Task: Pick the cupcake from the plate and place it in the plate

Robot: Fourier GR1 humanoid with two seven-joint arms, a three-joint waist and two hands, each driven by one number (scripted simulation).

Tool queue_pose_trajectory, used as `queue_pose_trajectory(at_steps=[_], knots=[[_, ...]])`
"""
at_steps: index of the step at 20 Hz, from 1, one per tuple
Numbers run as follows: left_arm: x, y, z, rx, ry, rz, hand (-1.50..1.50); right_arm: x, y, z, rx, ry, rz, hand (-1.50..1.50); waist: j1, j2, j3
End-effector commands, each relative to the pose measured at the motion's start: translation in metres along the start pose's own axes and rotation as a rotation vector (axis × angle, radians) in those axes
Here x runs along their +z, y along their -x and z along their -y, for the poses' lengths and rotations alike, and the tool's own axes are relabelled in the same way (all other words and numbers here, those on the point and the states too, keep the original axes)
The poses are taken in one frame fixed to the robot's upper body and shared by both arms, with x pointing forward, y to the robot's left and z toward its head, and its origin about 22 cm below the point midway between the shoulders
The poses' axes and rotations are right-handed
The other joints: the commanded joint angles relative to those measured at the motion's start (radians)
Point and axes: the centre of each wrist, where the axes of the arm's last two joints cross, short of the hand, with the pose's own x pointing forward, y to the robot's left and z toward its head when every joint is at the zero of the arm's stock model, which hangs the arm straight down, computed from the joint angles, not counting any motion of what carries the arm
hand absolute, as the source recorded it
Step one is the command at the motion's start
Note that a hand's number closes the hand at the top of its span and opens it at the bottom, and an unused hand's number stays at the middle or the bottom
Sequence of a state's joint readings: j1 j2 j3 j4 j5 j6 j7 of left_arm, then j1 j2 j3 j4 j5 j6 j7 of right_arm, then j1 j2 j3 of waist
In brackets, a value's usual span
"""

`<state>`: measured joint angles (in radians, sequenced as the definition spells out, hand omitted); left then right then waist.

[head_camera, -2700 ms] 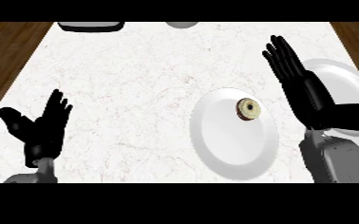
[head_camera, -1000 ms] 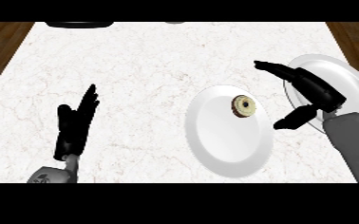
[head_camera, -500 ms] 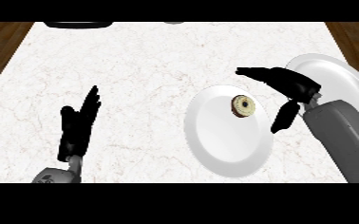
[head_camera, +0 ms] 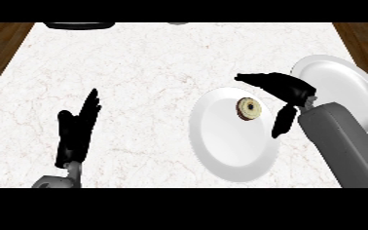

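Sitting top-up on the upper part of the near plate (head_camera: 223,151), the cupcake (head_camera: 248,108) hasn't moved; it looks round from above, with no long axis to call. The right hand (head_camera: 287,90) has closed in: fingers arched above it, thumb hanging beside it, spread apart and gripping nothing. A second plate (head_camera: 334,75) lies behind that hand. The left hand (head_camera: 75,131) rests open at the lower left of the desk (head_camera: 144,68), unchanged.
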<state>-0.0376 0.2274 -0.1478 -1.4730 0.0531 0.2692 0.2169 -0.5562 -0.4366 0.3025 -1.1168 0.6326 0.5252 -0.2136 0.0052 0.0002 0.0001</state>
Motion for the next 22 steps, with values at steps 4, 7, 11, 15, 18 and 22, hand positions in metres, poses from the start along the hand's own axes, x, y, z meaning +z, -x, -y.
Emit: queue_pose_trajectory(at_steps=[4,7,11,15,18,22], knots=[[0.006,-0.012,0.0,-0.003,0.024,-0.009,0.0,-0.016,0.011,-0.033,-0.008,-0.039,0.001,-1.5,0.003,0.0,0.0],[-0.003,0.002,0.011,0.001,0.017,-0.006,0.0,-0.015,-0.003,-0.01,0.002,-0.032,-0.005,-1.5,-0.002,0.0,0.0],[0.009,-0.006,-0.001,-0.004,0.004,-0.001,0.0,-0.023,0.004,-0.02,0.0,-0.037,-0.004,-1.5,0.002,0.0,0.0],[0.01,-0.006,-0.017,-0.023,0.011,-0.017,0.0,-0.034,0.004,-0.037,0.003,-0.065,-0.023,-1.5,0.002,0.0,0.0],[0.0,-0.016,0.013,0.001,0.009,-0.002,0.0,-0.037,0.022,-0.026,0.015,-0.057,-0.014,-1.5,0.005,0.002,0.0],[0.002,0.011,0.021,-0.023,0.01,0.015,0.0,-0.033,0.012,-0.03,0.076,-0.018,0.062,1.5,0.0,0.001,0.0]])
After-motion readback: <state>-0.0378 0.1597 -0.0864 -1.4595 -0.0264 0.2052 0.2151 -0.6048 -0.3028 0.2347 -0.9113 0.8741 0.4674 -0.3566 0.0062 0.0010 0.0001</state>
